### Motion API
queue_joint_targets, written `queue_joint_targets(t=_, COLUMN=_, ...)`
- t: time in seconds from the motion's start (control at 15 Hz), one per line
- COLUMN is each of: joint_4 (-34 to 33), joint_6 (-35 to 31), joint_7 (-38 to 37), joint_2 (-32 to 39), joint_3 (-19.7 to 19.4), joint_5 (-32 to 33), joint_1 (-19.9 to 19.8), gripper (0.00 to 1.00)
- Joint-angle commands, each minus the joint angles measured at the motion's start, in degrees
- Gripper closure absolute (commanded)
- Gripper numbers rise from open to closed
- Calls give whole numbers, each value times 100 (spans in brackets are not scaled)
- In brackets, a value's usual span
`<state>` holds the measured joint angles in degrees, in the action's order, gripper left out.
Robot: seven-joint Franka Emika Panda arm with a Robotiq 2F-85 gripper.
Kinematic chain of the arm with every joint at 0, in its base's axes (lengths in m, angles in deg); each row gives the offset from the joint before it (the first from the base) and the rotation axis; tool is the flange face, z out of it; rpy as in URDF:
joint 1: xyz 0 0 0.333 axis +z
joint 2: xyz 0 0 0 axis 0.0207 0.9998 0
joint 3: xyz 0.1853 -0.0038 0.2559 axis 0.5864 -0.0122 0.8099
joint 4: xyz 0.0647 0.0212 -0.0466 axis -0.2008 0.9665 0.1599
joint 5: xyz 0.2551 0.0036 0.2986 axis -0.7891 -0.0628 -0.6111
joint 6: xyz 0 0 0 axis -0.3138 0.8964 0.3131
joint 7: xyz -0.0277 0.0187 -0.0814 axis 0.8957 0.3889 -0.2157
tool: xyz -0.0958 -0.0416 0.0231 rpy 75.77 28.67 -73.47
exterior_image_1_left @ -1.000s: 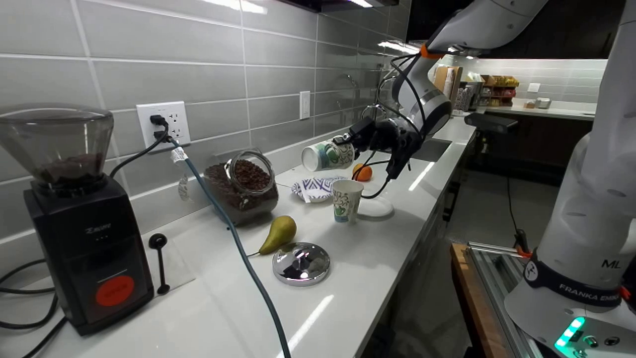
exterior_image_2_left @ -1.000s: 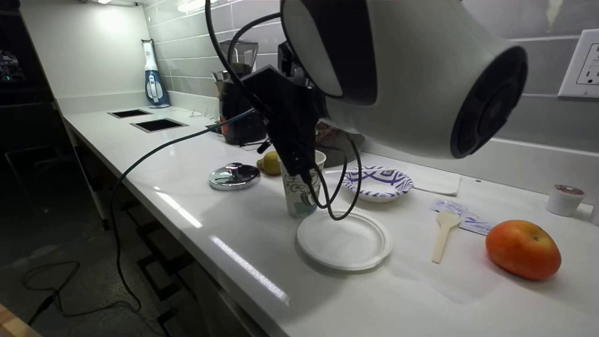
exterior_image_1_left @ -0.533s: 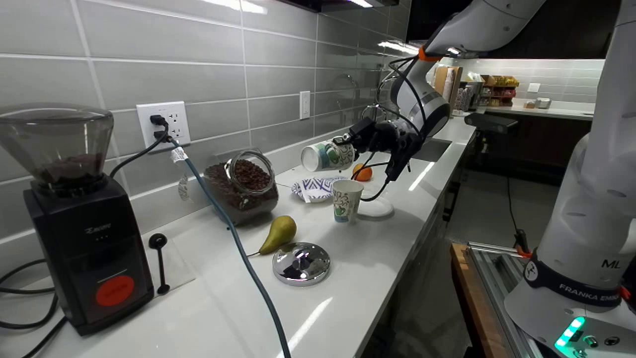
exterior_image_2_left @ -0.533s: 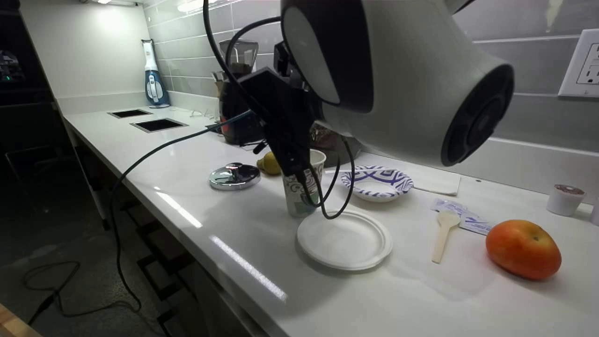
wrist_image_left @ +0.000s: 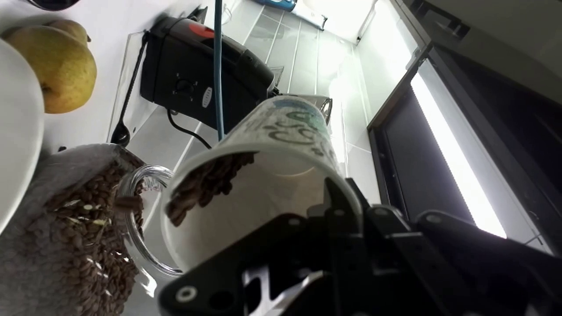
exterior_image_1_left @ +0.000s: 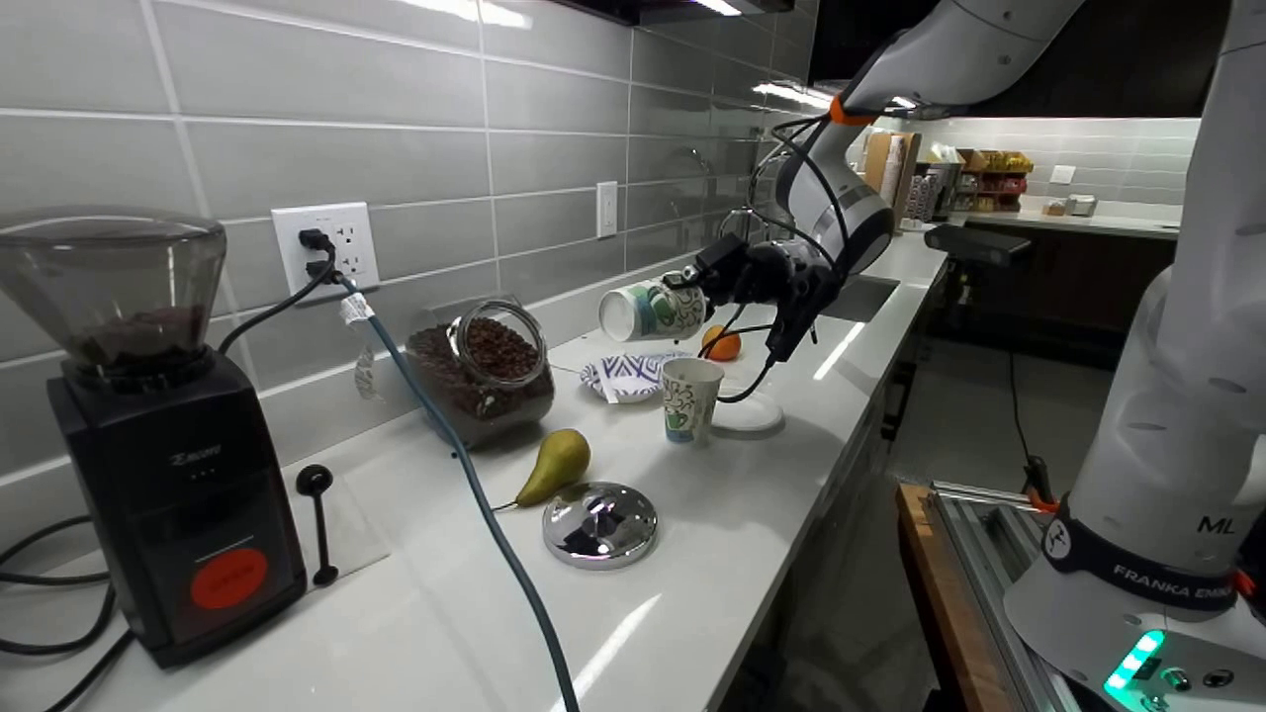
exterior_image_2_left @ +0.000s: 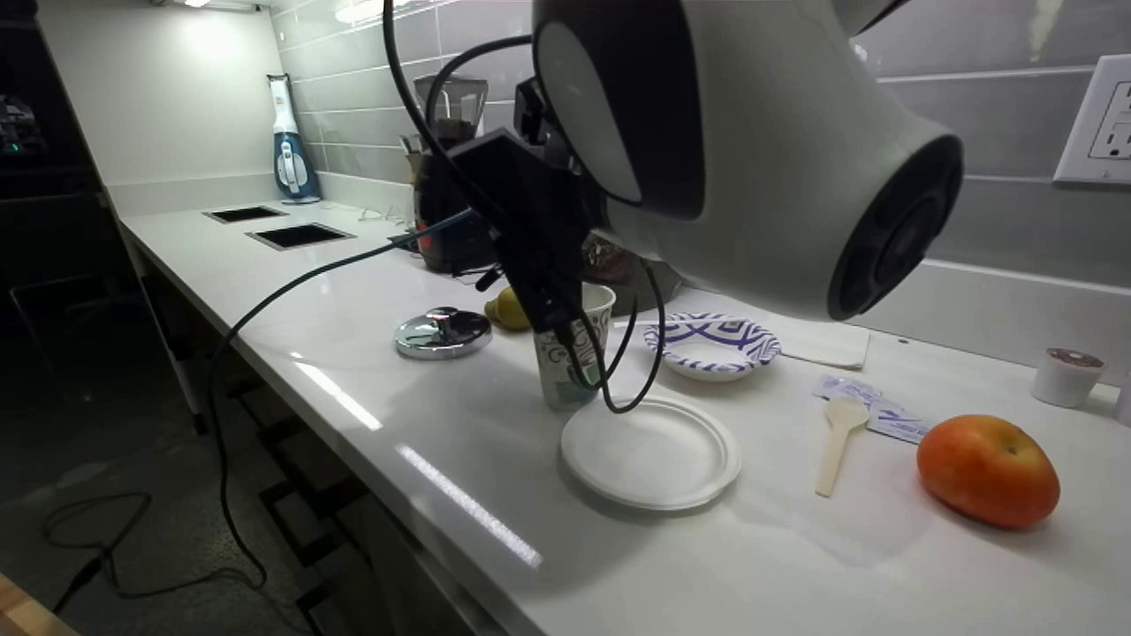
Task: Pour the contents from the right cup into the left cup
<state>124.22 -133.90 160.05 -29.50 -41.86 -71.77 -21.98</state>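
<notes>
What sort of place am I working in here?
Probably a kitchen or break room: there's a coffee grinder, a jar of beans, and a long white counter against a tiled wall.

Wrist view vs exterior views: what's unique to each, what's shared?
Wrist view only: the beans inside the tilted cup.
Exterior views only: the patterned bowl and orange-red fruit, in both exterior views; the pale spoon, in an exterior view.
Shared: pear, grinder, jar; the tilted cup's outside also shows in an exterior view.

One patterned cup (exterior_image_1_left: 657, 311), tipped sideways midair — brown beans (wrist_image_left: 210, 182) inside; similar cup (exterior_image_1_left: 689, 400) upright on counter (exterior_image_1_left: 697, 504).
</notes>
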Motion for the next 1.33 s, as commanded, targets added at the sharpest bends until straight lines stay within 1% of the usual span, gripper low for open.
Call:
queue_joint_targets(t=0.0, joint_4=-116, joint_6=288, joint_7=11, joint_2=143, joint_3=52, joint_5=-183, joint_1=-84, gripper=99)
queue_joint_targets(t=1.27, joint_4=-119, joint_6=874, joint_7=7, joint_2=215, joint_3=35, joint_5=-364, joint_1=-151, gripper=99)
